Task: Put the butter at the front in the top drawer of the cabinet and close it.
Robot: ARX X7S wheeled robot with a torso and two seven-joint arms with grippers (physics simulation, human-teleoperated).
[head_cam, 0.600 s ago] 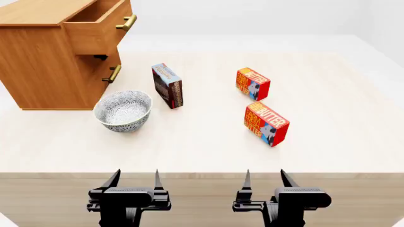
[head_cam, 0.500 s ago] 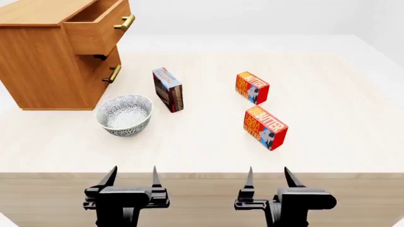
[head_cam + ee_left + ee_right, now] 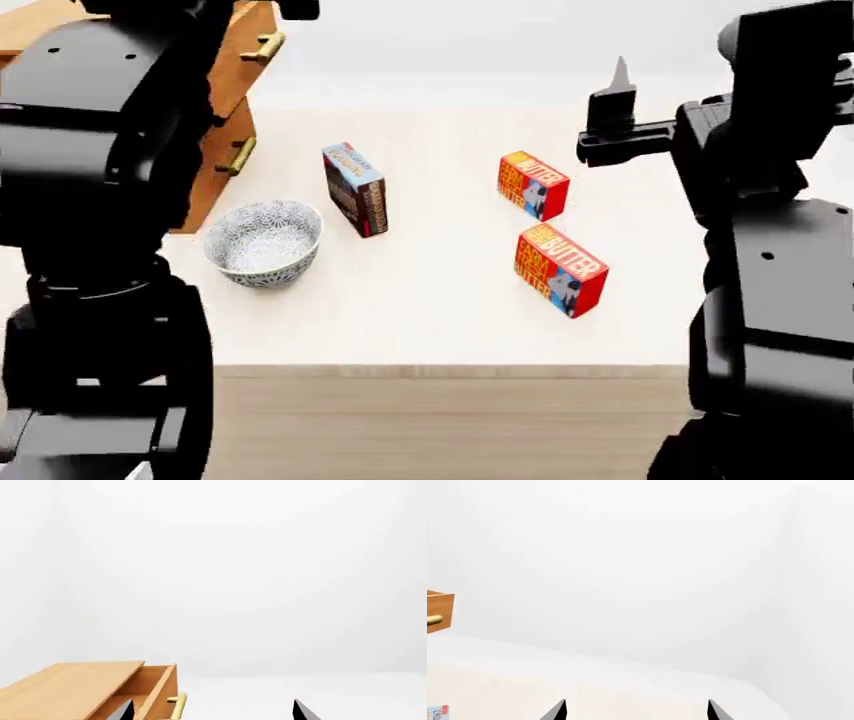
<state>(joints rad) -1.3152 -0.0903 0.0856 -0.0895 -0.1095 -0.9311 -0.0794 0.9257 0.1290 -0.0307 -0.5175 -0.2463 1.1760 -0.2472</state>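
Black fingers (image 3: 125, 711) of both grippers stand spread wide — raised in air, holding nothing, touching nothing

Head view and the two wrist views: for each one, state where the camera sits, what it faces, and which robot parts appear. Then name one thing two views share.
Head view: from the robot's head, looking down over the table at two butter cartons, the front one, and a bowl; both dark arms fill its sides.
Left wrist view: near the left gripper, facing level toward the cabinet with its open top drawer; only fingertips show.
Right wrist view: near the right gripper, facing across the table to a white wall; only fingertips show.
Shared: both wrist views show the top drawer's brass handle.
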